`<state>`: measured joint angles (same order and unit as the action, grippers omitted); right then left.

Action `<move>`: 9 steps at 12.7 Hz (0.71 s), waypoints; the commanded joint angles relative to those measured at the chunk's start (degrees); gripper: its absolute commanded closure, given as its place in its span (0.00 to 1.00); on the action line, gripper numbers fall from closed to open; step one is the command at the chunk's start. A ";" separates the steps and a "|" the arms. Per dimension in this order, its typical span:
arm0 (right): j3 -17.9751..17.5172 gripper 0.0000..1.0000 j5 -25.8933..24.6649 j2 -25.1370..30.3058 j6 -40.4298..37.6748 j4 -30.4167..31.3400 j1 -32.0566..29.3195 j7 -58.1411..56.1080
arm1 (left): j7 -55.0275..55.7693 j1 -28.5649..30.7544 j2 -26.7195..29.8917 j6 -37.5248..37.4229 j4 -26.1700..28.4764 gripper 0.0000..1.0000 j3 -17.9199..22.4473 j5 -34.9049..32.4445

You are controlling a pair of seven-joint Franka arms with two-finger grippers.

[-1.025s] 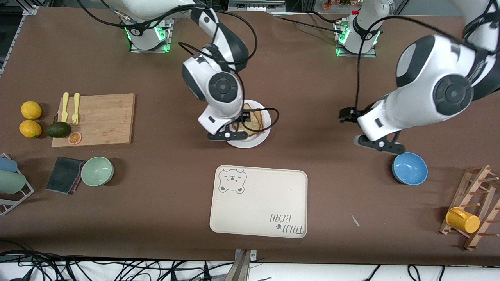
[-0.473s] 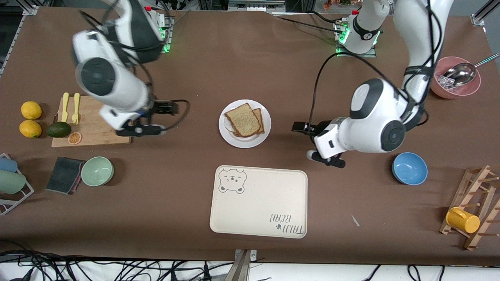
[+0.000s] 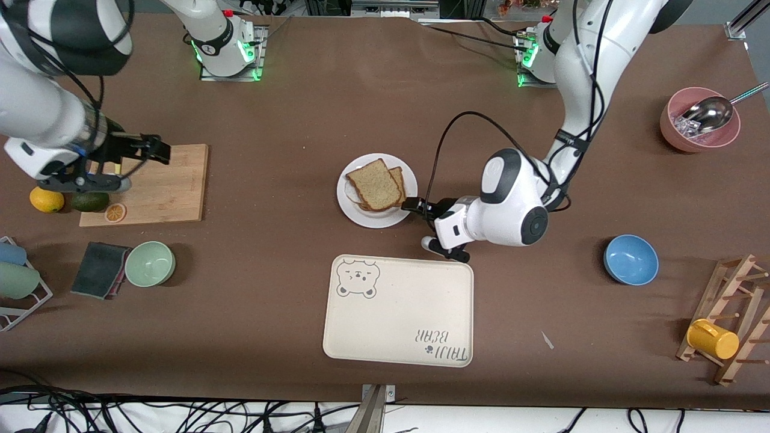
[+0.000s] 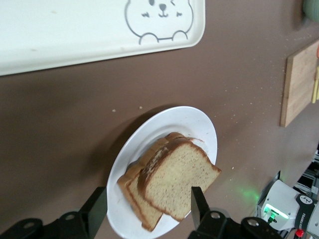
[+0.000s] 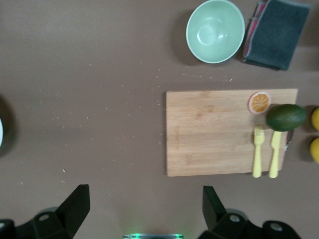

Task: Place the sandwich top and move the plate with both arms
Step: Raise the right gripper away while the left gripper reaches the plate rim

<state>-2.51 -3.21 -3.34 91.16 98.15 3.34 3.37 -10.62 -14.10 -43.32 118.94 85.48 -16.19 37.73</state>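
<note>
On the brown counter (image 3: 301, 108) one white plate (image 3: 356, 211) sits near the middle, just farther from the front camera than the single cream tray (image 3: 398, 311). The plate carries two bread slices: the sandwich top (image 3: 374, 184) lies uppermost, and the edge of a darker slice (image 3: 399, 183) shows from under it.

The left hand (image 4: 147, 211) is low beside the plate, at the plate's edge toward the left arm's end of the counter. Its two fingers (image 4: 198, 201) stand apart, one on either side of the plate's rim in the left wrist view, gripping nothing; whether they touch the rim I cannot tell.

The right hand (image 5: 144, 204) hangs with its fingers spread wide and empty over the one wooden board (image 3: 157, 183) near the right arm's end of the counter. On the board lie two yellow utensils (image 5: 264, 158) and one orange slice (image 3: 115, 211); one avocado (image 3: 91, 201) lies at the board's edge. One lemon (image 3: 46, 200) shows in the front view, two (image 5: 314, 134) in the right wrist view.

There are three bowls: a green bowl (image 3: 150, 263), a blue bowl (image 3: 630, 259) and a pink bowl (image 3: 698, 129) holding a metal scoop (image 3: 710, 114).
</note>
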 commanded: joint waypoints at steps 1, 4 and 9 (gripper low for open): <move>-0.48 0.00 -0.22 4.04 -3.17 1.08 -3.59 -3.64 | -13.59 0.48 -3.25 0.77 -0.49 0.24 -0.07 9.52; 1.46 0.00 2.42 3.60 -3.70 -0.77 -5.09 -5.30 | -18.03 1.09 -7.37 0.42 -1.45 0.30 0.28 9.65; 0.14 0.00 2.16 3.95 -4.85 -1.30 -5.18 -4.08 | -22.86 1.00 -10.02 0.51 -1.63 0.52 0.46 9.82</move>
<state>-1.75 -1.75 0.13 87.08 97.86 -1.33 -0.70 -31.12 -12.98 -51.59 119.49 85.19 -15.71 46.05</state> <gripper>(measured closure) 0.000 0.357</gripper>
